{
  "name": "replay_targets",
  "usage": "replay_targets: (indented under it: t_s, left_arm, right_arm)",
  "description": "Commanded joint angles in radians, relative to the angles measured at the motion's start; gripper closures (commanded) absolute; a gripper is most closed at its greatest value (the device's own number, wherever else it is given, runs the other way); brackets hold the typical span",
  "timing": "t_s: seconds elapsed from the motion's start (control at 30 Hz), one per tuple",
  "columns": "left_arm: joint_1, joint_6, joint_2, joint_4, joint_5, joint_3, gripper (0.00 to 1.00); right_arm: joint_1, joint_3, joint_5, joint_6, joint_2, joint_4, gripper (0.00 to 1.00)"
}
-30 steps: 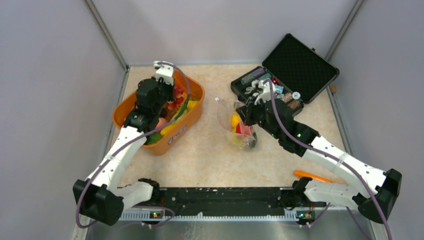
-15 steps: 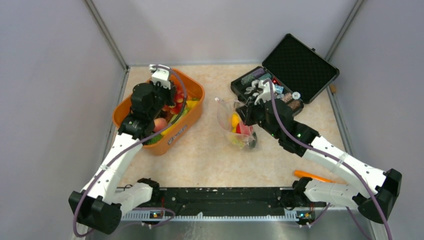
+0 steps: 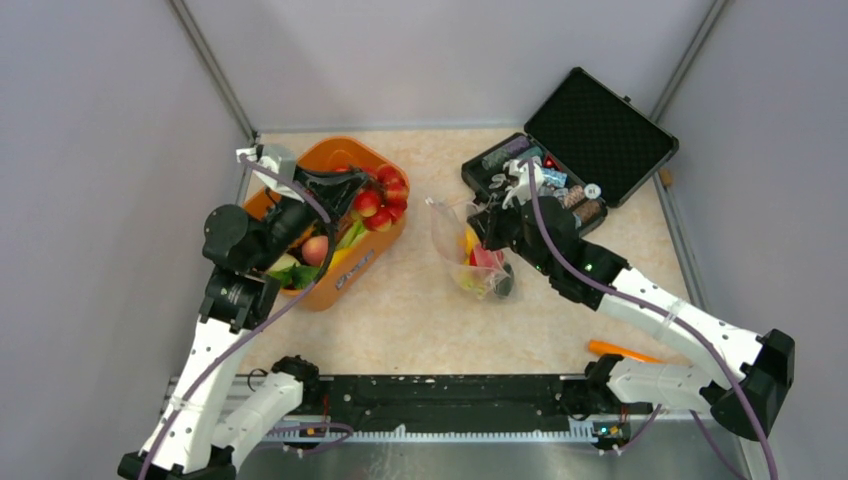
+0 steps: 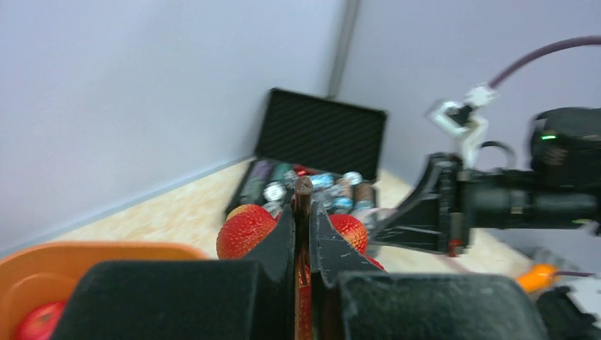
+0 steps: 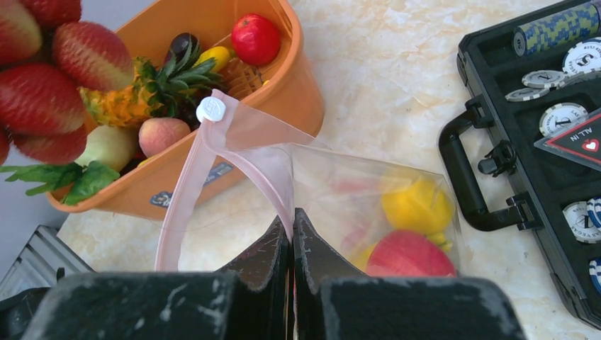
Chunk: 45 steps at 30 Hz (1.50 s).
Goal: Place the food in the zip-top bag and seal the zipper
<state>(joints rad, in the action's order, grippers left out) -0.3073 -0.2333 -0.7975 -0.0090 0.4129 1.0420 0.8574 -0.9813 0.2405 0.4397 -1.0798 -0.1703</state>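
Left gripper [image 4: 303, 218] clamps the stem of the red fruit bunch [image 4: 244, 230], fruit flanking its fingertips, and right gripper [image 5: 293, 225] pinches the pink zipper [image 5: 181, 198] of the bag [image 5: 354, 177] just beyond its fingertips, so centre the bunch over the mouth before letting go.

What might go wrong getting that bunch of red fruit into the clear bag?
1. The left fingers pinch the red strawberry-like plastic cluster only by its thin stem, so it may swing or slip out.
2. The right fingers hold the clear plastic zip-top bag at one spot on its pink zipper strip. The floppy mouth may be too narrow, and the bunch could snag.
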Motion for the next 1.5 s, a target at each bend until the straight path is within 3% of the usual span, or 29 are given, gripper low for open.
replay_targets:
  t_s: [0.0, 0.33, 0.47, 0.8, 0.97, 1.23, 1.47]
  left_arm:
    - [0.002, -0.219, 0.04, 0.231, 0.184, -0.052, 1.0]
    - [-0.035, -0.578, -0.047, 0.655, 0.319, -0.142, 1.0]
    - [-0.072, -0.607, -0.12, 0.571, 0.327, -0.089, 1.0]
    - [-0.201, -0.652, -0.218, 0.655, 0.16, -0.128, 1.0]
    - [-0.205, -0.6, -0.22, 0.502, 0.072, -0.117, 1.0]
    - [-0.213, -0.644, -0.231, 0.64, -0.019, -0.255, 1.0]
    - [-0.254, -0.444, -0.251, 0.3, -0.105, -0.107, 1.0]
  right_arm:
    - [0.009, -0.015, 0.014, 0.011, 0.003, 0.051, 0.99]
    - [0.008, -0.009, 0.007, 0.026, -0.002, 0.065, 0.99]
    - [0.009, -0.009, 0.01, 0.026, 0.006, 0.063, 0.99]
    - [0.008, -0.009, 0.011, 0.027, 0.002, 0.067, 0.99]
    - [0.008, -0.01, 0.029, 0.03, 0.015, 0.061, 0.99]
    - [0.008, -0.016, 0.031, 0.031, 0.028, 0.066, 0.99]
    - [0.009, -0.027, 0.032, 0.027, 0.028, 0.052, 0.99]
